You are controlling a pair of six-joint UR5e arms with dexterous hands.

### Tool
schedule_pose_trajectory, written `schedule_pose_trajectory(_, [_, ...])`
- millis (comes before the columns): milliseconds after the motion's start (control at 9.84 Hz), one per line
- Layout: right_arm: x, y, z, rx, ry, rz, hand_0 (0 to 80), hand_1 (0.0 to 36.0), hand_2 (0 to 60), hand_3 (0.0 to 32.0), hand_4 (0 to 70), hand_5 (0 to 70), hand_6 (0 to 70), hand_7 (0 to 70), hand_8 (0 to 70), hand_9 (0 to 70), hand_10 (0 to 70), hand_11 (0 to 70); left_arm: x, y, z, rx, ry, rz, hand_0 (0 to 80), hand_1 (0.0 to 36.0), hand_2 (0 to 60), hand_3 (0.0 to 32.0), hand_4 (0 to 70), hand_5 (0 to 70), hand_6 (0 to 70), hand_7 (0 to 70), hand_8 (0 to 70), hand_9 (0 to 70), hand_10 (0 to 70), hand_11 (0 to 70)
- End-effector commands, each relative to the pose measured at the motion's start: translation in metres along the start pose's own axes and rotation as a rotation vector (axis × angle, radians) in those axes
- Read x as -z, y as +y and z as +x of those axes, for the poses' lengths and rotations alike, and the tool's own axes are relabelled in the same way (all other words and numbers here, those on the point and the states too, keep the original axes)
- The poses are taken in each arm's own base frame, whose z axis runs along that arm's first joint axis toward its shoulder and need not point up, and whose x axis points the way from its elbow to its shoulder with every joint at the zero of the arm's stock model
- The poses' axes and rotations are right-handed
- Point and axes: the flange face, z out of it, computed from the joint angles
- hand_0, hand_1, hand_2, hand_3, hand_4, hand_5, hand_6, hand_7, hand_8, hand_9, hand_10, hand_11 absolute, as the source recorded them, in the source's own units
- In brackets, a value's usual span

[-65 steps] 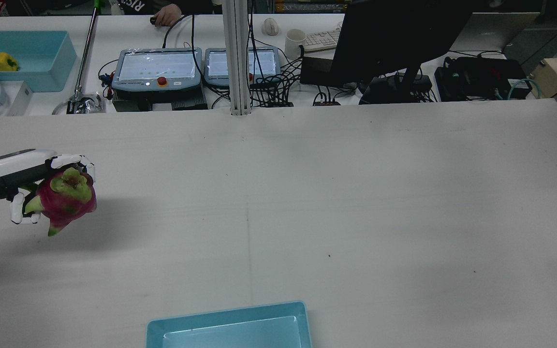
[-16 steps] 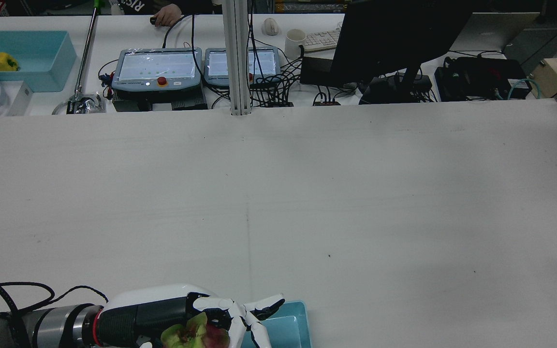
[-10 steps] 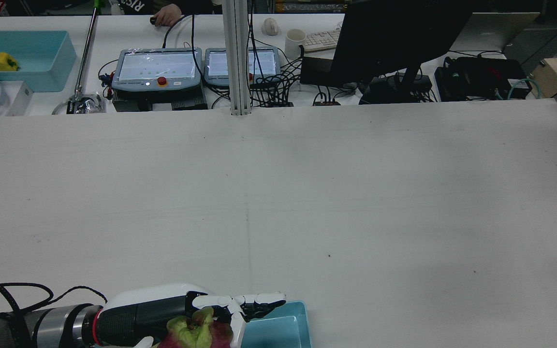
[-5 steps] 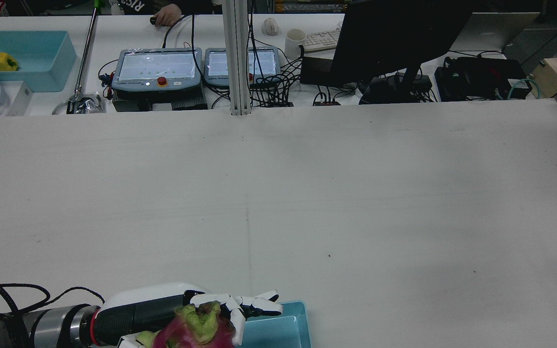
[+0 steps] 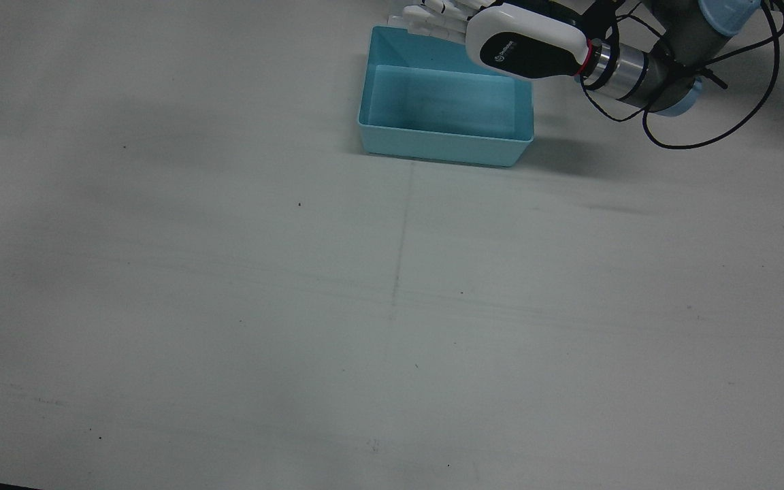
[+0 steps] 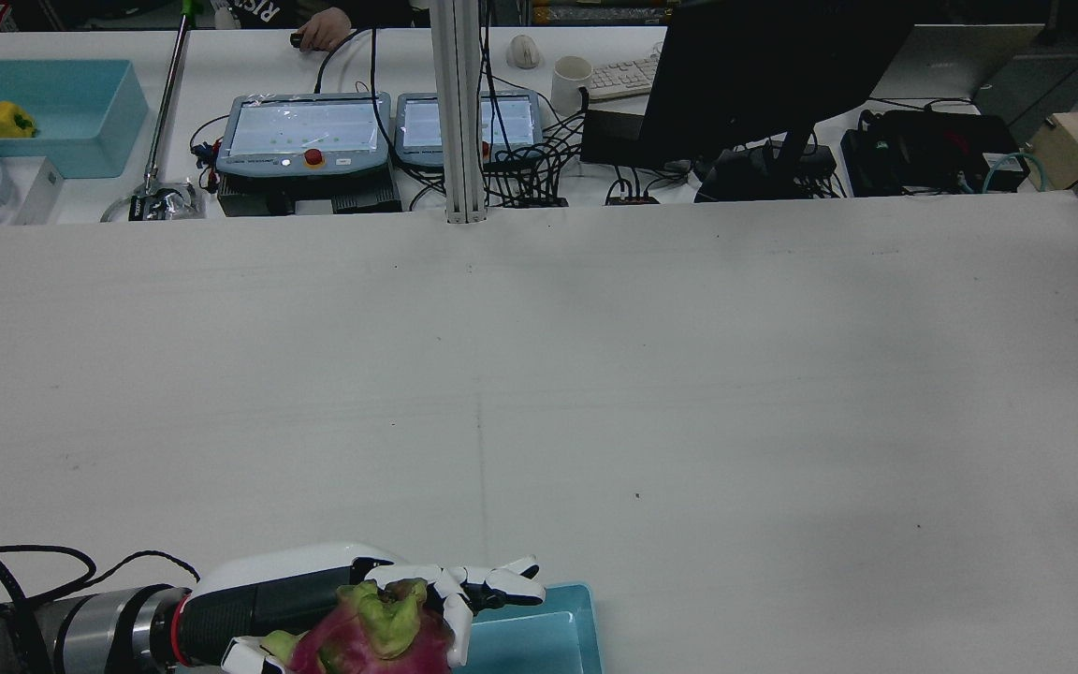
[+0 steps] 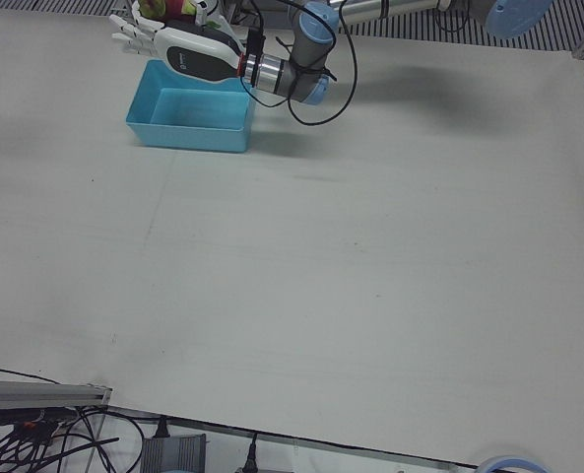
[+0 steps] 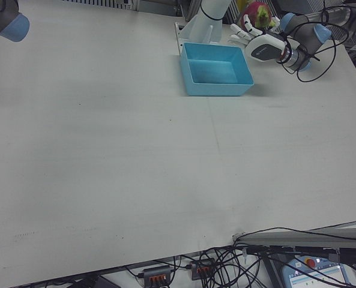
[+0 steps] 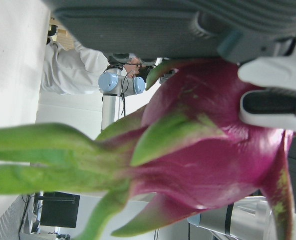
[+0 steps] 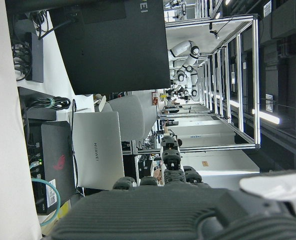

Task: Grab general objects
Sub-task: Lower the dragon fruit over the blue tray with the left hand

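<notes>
One dragon fruit | gripped by left hand fingers | at blue bin back rim, table robot-side edge | right hand fingers unreadable | remaining tabletop open

The left arm lies low and almost level along the robot-side edge of the table. Its left hand faces palm sideways with fingers partly open. The right hand shows only its dark palm and fingertips.
</notes>
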Motion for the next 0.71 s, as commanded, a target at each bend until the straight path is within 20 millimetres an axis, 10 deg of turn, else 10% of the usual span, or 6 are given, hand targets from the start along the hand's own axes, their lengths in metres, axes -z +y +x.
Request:
schedule_pose_trajectory(0, [0.0000, 0.0000, 0.0000, 0.000, 0.000, 0.000, 0.0, 0.0, 0.0, 0.0, 0.0, 0.0, 0.0, 0.0, 0.0, 0.0, 0.0, 0.0, -0.0005, 0.0013, 0.0045, -0.010, 0.011, -0.011, 80.0, 36.0, 60.0, 0.0, 0.7, 0.0, 0.0, 22.2, 0.0, 3.0, 0.0, 0.6])
schedule_pose_trajectory(102, [0.0000, 0.0000, 0.0000, 0.000, 0.000, 0.000, 0.0, 0.0, 0.0, 0.0, 0.0, 0.0, 0.0, 0.0, 0.0, 0.0, 0.0, 0.0, -0.0005, 0.0011, 0.0053, -0.011, 0.018, -0.008, 80.0, 36.0, 60.0, 6.0, 0.0, 0.0, 0.0, 20.1, 0.0, 2.6, 0.0, 2.6])
schedule_pose_trajectory(203, [0.0000, 0.0000, 0.0000, 0.000, 0.000, 0.000, 0.0, 0.0, 0.0, 0.0, 0.0, 0.0, 0.0, 0.0, 0.0, 0.0, 0.0, 0.0, -0.0005, 0.0009, 0.0058, -0.011, 0.024, -0.006, 80.0, 36.0, 60.0, 32.0, 0.0, 0.0, 0.0, 14.5, 0.0, 1.5, 0.0, 0.4])
schedule_pose_trajectory(305, [0.0000, 0.0000, 0.0000, 0.000, 0.000, 0.000, 0.0, 0.0, 0.0, 0.0, 0.0, 0.0, 0.0, 0.0, 0.0, 0.0, 0.0, 0.0, -0.0005, 0.0009, 0.0059, -0.013, 0.024, -0.006, 80.0, 36.0, 60.0, 32.0, 0.0, 0.0, 0.0, 6.0, 0.0, 0.0, 0.0, 0.0])
schedule_pose_trajectory(407, [0.0000, 0.0000, 0.0000, 0.000, 0.000, 0.000, 0.0, 0.0, 0.0, 0.0, 0.0, 0.0, 0.0, 0.0, 0.0, 0.0, 0.0, 0.0, -0.0003, 0.0008, 0.0058, -0.012, 0.023, -0.005, 80.0, 36.0, 60.0, 32.0, 0.0, 57.4, 0.0, 1.7, 0.0, 0.0, 0.0, 0.0])
schedule_pose_trajectory(610, [0.0000, 0.0000, 0.0000, 0.000, 0.000, 0.000, 0.0, 0.0, 0.0, 0.0, 0.0, 0.0, 0.0, 0.0, 0.0, 0.0, 0.0, 0.0, 0.0024, -0.0021, 0.0078, -0.016, 0.024, 0.007, 80.0, 36.0, 60.0, 0.0, 50.8, 70.0, 0.0, 22.8, 0.0, 3.1, 0.0, 0.0])
